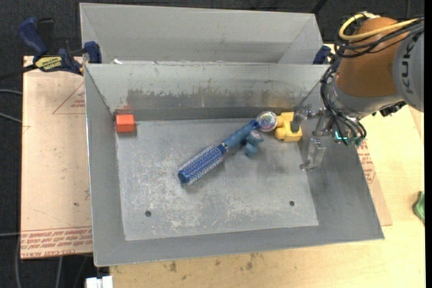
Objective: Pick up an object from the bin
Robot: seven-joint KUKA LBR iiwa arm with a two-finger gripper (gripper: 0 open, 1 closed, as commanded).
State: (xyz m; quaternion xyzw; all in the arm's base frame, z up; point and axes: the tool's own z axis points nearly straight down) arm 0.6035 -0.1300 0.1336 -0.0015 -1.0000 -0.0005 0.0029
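My gripper hangs low at the right side of the bin, close to the right wall, with nothing seen in it. Just to its left, near the back wall, lies a small yellow block-like toy with a little blue and silver ball-shaped piece touching its left side. A blue hairbrush lies diagonally in the middle of the bin. Its handle points up towards the ball-shaped piece and its bristle head points towards the front left.
A small orange block sits in the back left corner against the wall. The arm with its orange cover and cables comes in over the bin's right rim. Bare floor stretches across the front half of the bin.
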